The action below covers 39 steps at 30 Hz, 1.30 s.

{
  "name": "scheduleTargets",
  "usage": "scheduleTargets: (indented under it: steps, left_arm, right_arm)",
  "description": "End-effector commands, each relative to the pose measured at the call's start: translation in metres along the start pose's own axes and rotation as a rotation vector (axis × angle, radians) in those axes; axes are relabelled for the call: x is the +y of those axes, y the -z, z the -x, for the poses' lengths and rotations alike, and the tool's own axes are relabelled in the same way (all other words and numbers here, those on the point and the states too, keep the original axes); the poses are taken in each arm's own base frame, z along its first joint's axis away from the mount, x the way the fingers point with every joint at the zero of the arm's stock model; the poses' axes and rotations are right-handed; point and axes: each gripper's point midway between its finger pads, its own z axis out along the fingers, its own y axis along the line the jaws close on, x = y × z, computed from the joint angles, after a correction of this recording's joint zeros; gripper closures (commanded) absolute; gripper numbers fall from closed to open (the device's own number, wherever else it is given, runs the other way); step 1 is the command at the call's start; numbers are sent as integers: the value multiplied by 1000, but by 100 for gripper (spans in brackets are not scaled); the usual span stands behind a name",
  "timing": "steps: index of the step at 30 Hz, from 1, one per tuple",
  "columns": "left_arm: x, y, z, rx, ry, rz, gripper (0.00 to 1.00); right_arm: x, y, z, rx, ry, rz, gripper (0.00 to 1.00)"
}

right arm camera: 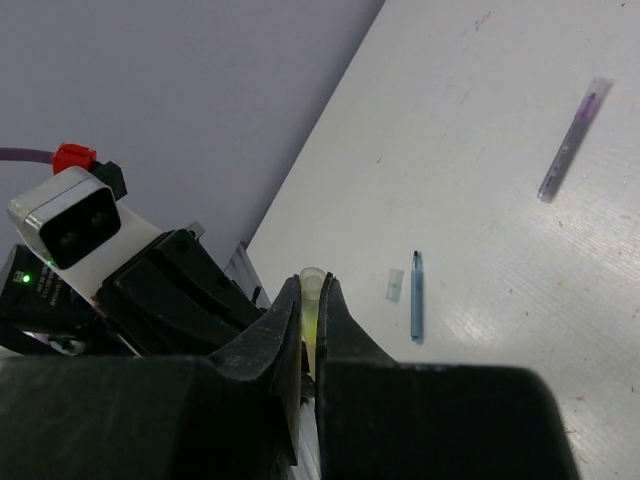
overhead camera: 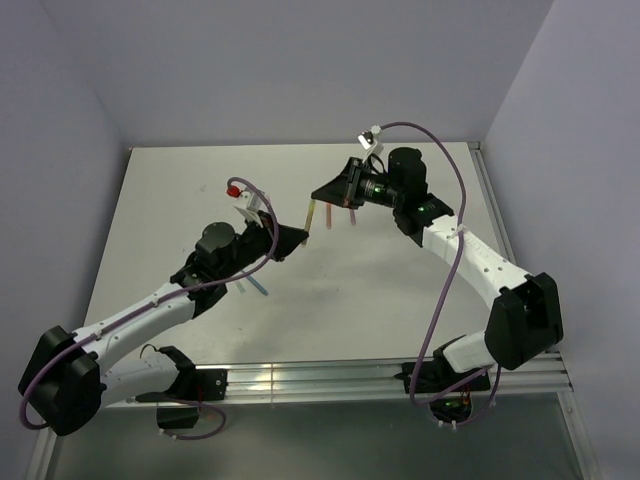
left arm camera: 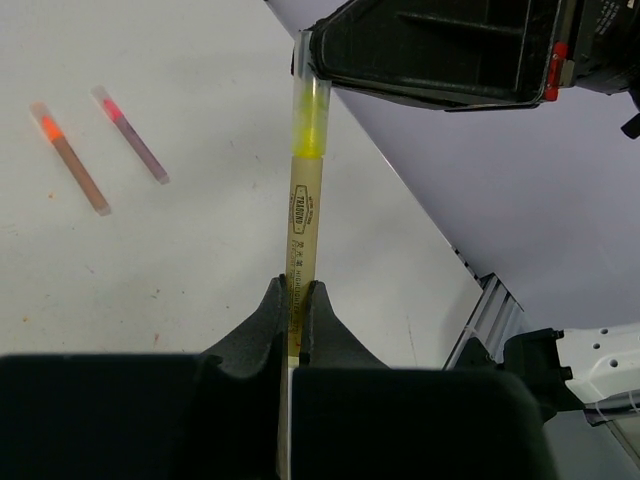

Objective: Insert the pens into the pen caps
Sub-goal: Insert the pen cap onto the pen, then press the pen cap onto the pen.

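Note:
My left gripper (left arm camera: 295, 290) is shut on a yellow pen (left arm camera: 300, 220), held above the table and pointing at my right gripper (left arm camera: 314, 55). My right gripper (right arm camera: 313, 285) is shut on a yellow-green cap (right arm camera: 313, 283), which sits over the pen's tip (left arm camera: 309, 120). From above, the two grippers (overhead camera: 303, 237) (overhead camera: 318, 195) meet at the table's middle with the pen (overhead camera: 309, 215) between them. On the table lie an orange pen (left arm camera: 70, 158), a pink-red tipped pen (left arm camera: 132, 135), a blue pen (right arm camera: 416, 295) beside a pale blue cap (right arm camera: 394, 285), and a grey-purple pen (right arm camera: 566, 155).
The blue pen (overhead camera: 258, 287) lies under the left arm. Two pens (overhead camera: 330, 212) (overhead camera: 352, 215) lie under the right gripper. An aluminium rail (overhead camera: 330, 378) runs along the near edge. Walls close in the left, back and right sides.

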Motion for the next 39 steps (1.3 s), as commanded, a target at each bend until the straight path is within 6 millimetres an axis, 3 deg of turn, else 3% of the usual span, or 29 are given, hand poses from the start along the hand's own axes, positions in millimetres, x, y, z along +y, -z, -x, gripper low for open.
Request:
scheduleTargets:
  steps: [1, 9, 14, 28, 39]
  left_arm:
    - [-9, -9, 41, -146, 1, -8, 100]
    - [-2, -26, 12, 11, 53, 8, 100]
    - [1, -25, -2, 53, 82, 7, 100]
    - [0, -25, -13, 92, 90, -18, 100]
    - [-5, -22, -30, 159, 95, -59, 100]
  right_arm:
    - [15, -5, -33, 120, -18, 53, 100]
    - [-14, -7, -60, 186, -110, -32, 100]
    - [-25, -7, -68, 190, -141, -66, 100]
    - [-36, -4, -72, 176, -124, -131, 100]
    - [-37, 1, -59, 128, -79, -187, 88]
